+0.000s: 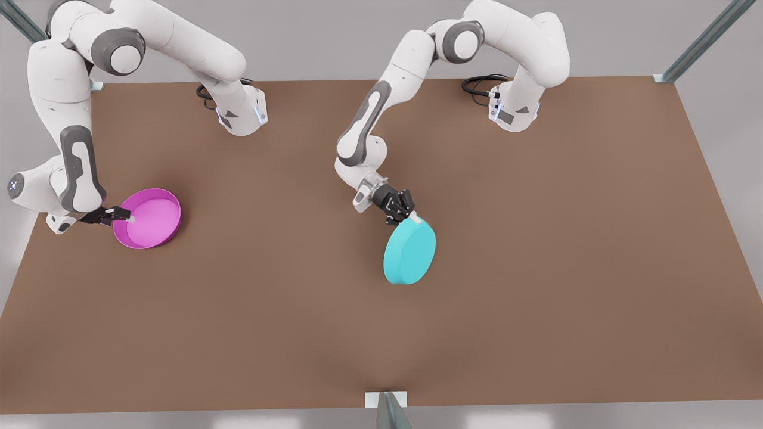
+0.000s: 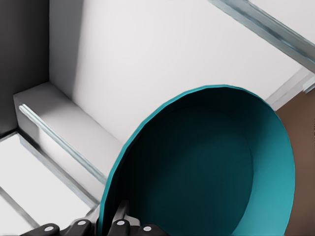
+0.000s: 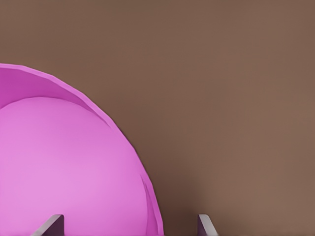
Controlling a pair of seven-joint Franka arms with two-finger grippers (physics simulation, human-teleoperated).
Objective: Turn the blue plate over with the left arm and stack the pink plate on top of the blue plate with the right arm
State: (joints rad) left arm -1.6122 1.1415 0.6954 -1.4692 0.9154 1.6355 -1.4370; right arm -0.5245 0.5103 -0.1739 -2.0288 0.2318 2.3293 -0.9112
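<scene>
Plates first: the blue plate (image 1: 409, 251) hangs tilted steeply on edge near the middle of the table, its flat base turned toward the front camera and its hollow facing away, as the left wrist view confirms with the dark teal inside (image 2: 211, 167). The left gripper (image 1: 410, 217) is clamped on the plate's far upper rim, one finger inside the wall and one outside. That hold makes sense for a flip: pinching the rim lets the wrist roll the dish over, and it looks roughly halfway through the turn, not yet lying base-up.

Well apart, toward the front view's left, the pink plate (image 1: 149, 218) lies open side up, slightly raised at one edge or resting flat; I cannot tell which. The right gripper (image 1: 127, 217) sits at the rim on the front view's left. In the right wrist view the two fingertips (image 3: 53, 223) stand spread wide, with the pink wall (image 3: 147, 196) running between them, so the jaws straddle the rim without closing on it. My judgement is that this arm is poised to grasp and waits until the blue dish is down.

Both dishes sit over a plain brown table (image 1: 536, 298) with a matte, even top. Beyond its edges lie pale grey floor and walls, with metal frame struts (image 1: 703, 42) at the far corners and one at the near edge.
</scene>
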